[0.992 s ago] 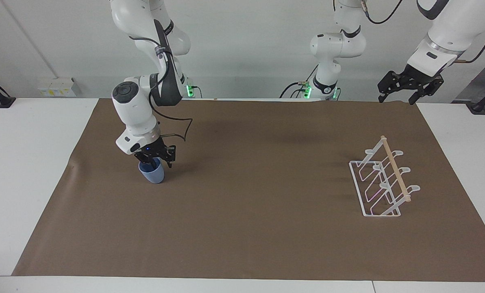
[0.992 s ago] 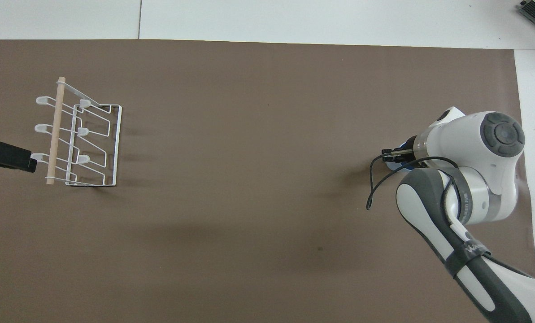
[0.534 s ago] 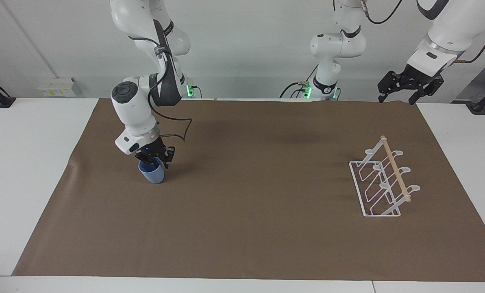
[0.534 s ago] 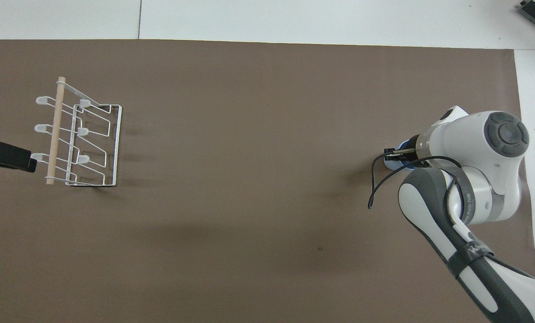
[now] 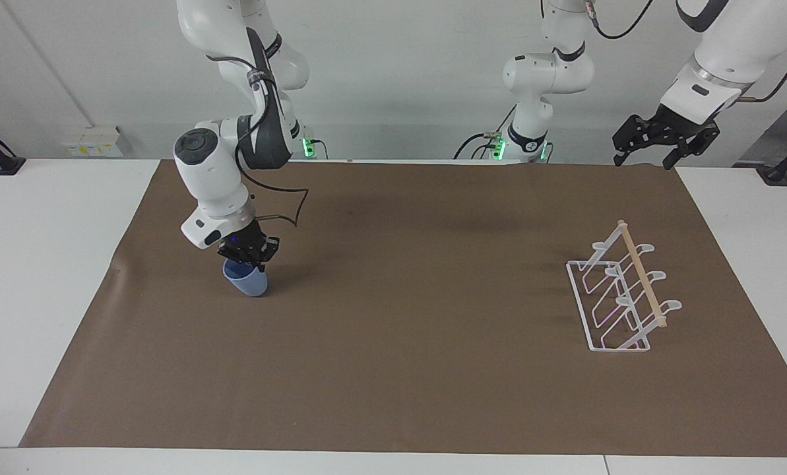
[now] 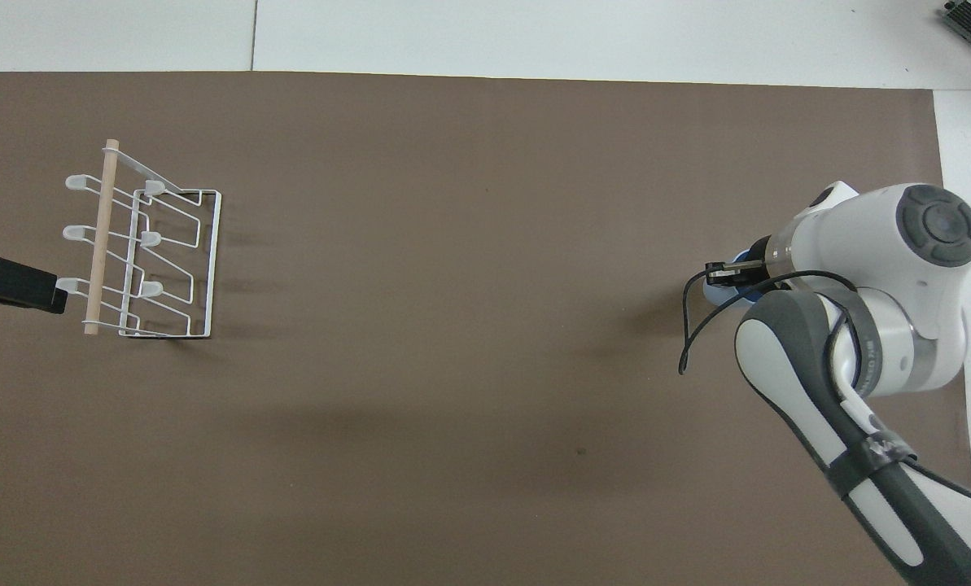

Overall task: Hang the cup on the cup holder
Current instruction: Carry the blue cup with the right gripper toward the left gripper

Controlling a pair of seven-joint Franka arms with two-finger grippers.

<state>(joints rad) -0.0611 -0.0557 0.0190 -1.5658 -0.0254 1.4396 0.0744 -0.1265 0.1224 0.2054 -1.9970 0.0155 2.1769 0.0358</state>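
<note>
The light-blue cup [image 5: 246, 280] is over the brown mat toward the right arm's end, upright, its base low at the mat. My right gripper [image 5: 249, 256] comes down onto its rim and is shut on the cup wall. From overhead, my right gripper [image 6: 718, 273] and wrist hide most of the cup [image 6: 722, 294]. The white wire cup holder [image 5: 621, 297] with its wooden dowel stands toward the left arm's end, its prongs bare; overhead it shows as the cup holder [image 6: 143, 244]. My left gripper [image 5: 663, 140] waits open, raised over the mat's corner by the left arm's base.
A brown mat [image 5: 406, 330] covers most of the white table [image 5: 50, 264]. The tip of my left gripper [image 6: 13, 282] shows just beside the holder's dowel end in the overhead view. A black cable loops off my right wrist beside the cup.
My right gripper has closed on the cup's rim. The wrist has moved only a little and the cup is still upright. The left arm has not moved.
</note>
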